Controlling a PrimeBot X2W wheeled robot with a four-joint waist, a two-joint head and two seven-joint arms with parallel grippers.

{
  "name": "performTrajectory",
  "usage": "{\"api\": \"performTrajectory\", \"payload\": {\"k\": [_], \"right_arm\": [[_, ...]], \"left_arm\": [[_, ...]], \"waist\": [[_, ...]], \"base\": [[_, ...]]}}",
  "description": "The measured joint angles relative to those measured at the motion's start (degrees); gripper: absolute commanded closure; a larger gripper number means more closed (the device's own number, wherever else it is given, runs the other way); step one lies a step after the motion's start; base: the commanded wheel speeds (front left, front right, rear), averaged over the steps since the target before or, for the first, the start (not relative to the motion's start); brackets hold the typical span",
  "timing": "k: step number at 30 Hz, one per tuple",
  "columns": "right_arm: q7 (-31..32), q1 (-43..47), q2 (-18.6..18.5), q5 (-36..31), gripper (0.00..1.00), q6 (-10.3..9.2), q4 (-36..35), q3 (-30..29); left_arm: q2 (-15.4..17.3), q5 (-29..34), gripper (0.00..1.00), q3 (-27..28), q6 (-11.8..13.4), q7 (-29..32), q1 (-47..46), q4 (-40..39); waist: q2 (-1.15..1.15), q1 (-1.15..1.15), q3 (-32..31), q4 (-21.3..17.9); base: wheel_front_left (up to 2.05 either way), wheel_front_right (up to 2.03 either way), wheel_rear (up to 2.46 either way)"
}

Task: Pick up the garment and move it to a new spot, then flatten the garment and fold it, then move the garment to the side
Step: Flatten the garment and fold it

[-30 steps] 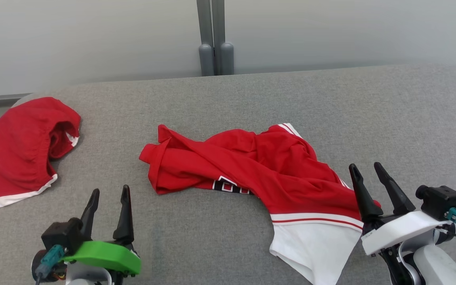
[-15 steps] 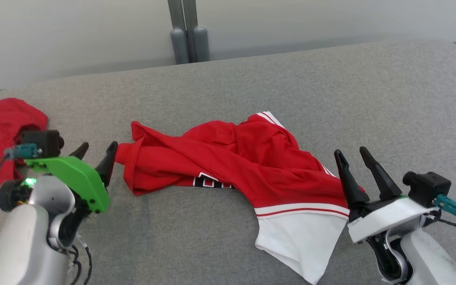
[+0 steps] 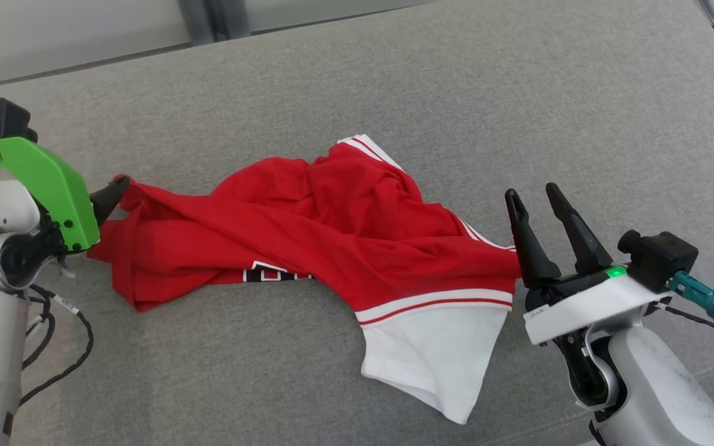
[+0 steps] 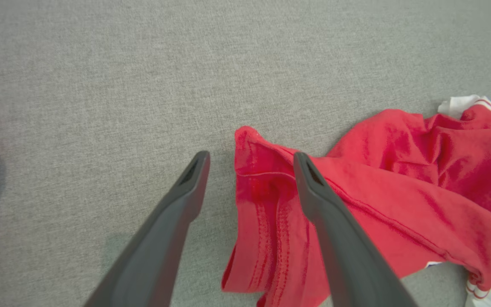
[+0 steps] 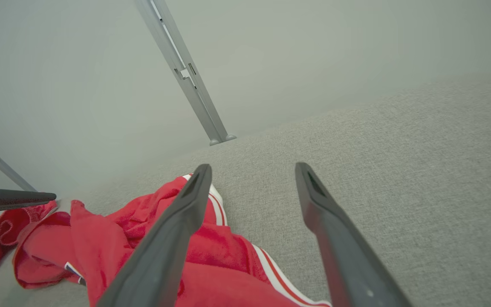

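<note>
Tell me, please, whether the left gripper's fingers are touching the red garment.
Cannot tell. In the left wrist view the left gripper straddles a corner of the red garment, one finger overlapping cloth, yet no contact or gap shows plainly.

Lab: grey fabric table (image 3: pixel 518 93), bare wall (image 5: pixel 313 42)

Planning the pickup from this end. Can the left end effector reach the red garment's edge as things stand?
Likely yes: the left end effector is open, an edge of the red garment between its fingers.
</note>
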Motion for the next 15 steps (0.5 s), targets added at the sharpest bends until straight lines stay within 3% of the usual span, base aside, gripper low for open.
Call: {"api": "performTrajectory", "payload": {"k": [7, 14, 15], "right_arm": [[0.00, -0.98, 1.12, -0.29, 0.00, 0.00, 0.15, 0.41], [0.00, -1.00, 1.74, -0.45, 0.00, 0.00, 0.60, 0.40], [0.00, -1.00, 1.79, -0.46, 0.00, 0.00, 0.66, 0.38]], "left_arm": [[2.36, -2.50, 0.00, -0.22, 0.00, 6.06, -4.39, 6.33], [2.72, -3.88, 0.00, -0.04, 0.32, 10.02, -6.37, 10.21], [2.78, -3.87, 0.04, -0.24, 0.32, 10.32, -6.49, 10.47]], "waist": [[0.00, 0.00, 2.85, -4.06], [0.00, 0.00, 4.50, -6.75], [0.00, 0.00, 4.65, -6.97]], "base": [[0.00, 0.00, 0.00], [0.00, 0.00, 0.00], [0.00, 0.00, 0.00]]}}
